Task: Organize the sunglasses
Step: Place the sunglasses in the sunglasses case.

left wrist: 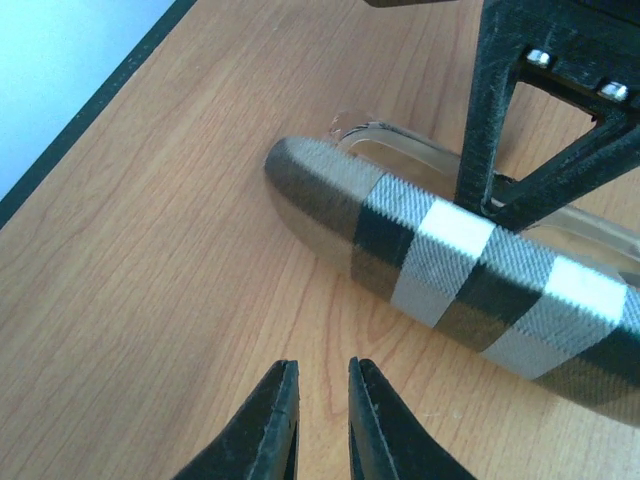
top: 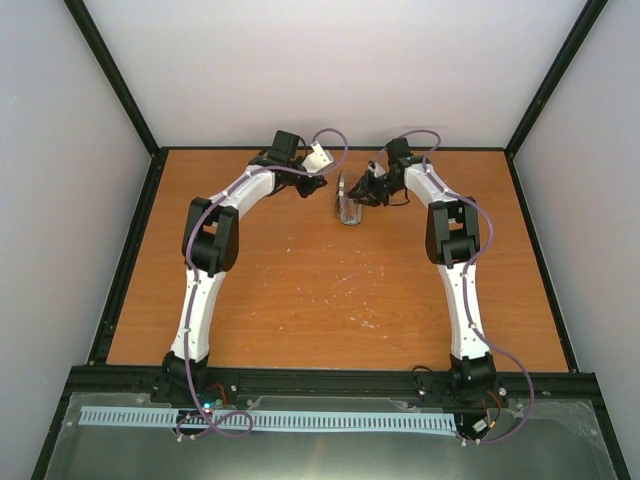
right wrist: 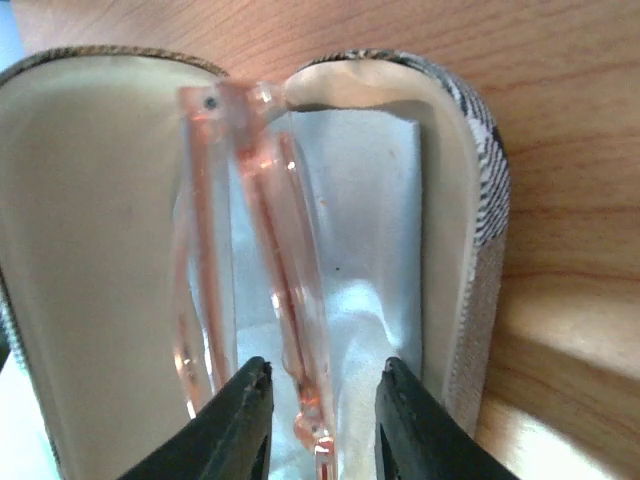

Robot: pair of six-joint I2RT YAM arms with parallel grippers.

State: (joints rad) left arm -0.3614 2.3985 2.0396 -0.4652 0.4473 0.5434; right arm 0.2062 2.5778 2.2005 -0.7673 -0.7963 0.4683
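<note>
sunglasses (right wrist: 285, 280) in open case (right wrist: 470, 200), far tabletop edge | right jaws parted astride temple, left nearly closed, empty | risk: withdrawal snags frame

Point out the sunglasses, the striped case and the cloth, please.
sunglasses (right wrist: 290, 250): right wrist view, on a folded pink temple arm.
striped case (left wrist: 450, 275): left wrist view, on its plaid outer shell.
cloth (right wrist: 375, 200): right wrist view, on the pale fabric lining the case.
</note>
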